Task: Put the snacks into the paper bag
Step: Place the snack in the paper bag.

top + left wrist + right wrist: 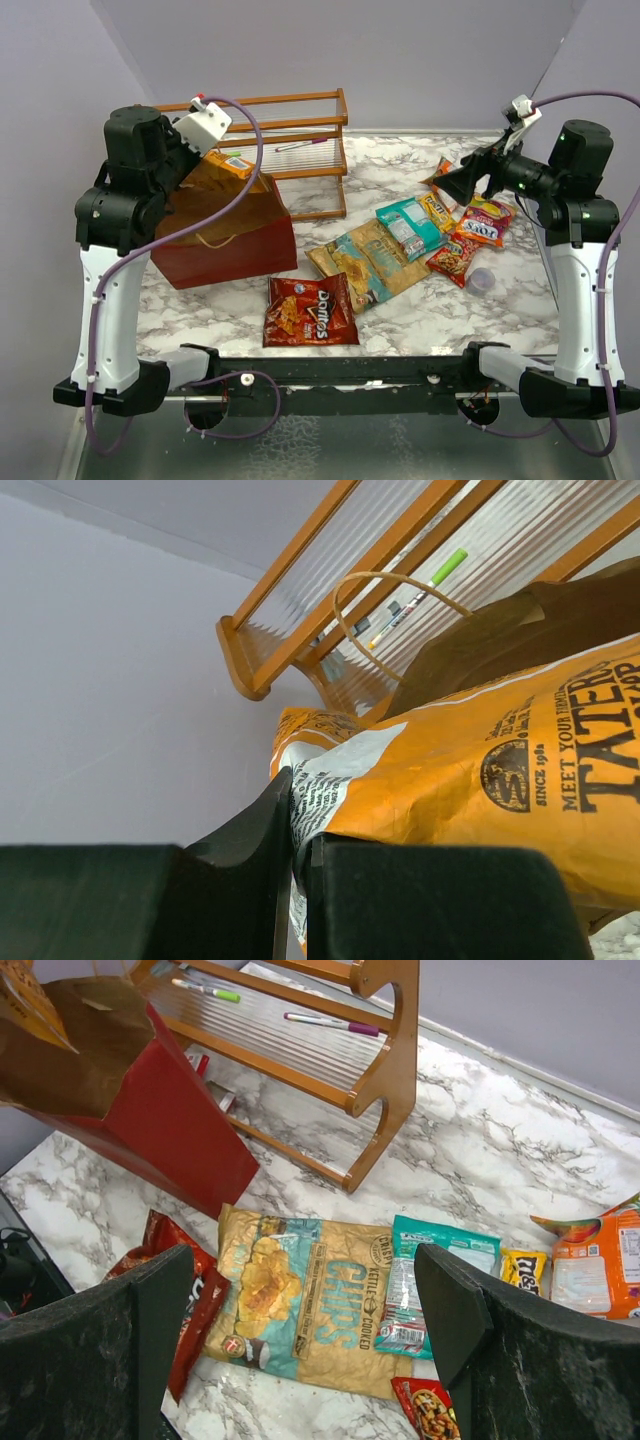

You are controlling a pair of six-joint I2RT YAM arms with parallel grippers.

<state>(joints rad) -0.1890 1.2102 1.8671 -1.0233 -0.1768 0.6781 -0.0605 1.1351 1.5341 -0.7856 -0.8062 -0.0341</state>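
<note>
My left gripper (207,152) is shut on an orange snack packet (234,164) and holds it over the mouth of the dark red paper bag (235,243). In the left wrist view my gripper (295,830) pinches the packet's white corner (480,780), with the bag's tan inside (500,640) behind it. My right gripper (457,186) is open and empty, raised above the loose snacks. In the right wrist view my gripper (310,1290) frames the tan-and-teal chip bag (320,1300). The red Doritos bag (310,310), chip bags (365,262), teal packet (408,225) and red packets (487,222) lie on the marble table.
A wooden slatted rack (300,150) holding pens stands behind the bag; it also shows in the right wrist view (380,1060). A small purple cup (481,280) sits right of the snacks. An orange packet (600,1270) and a yellow one (523,1268) lie at the far right.
</note>
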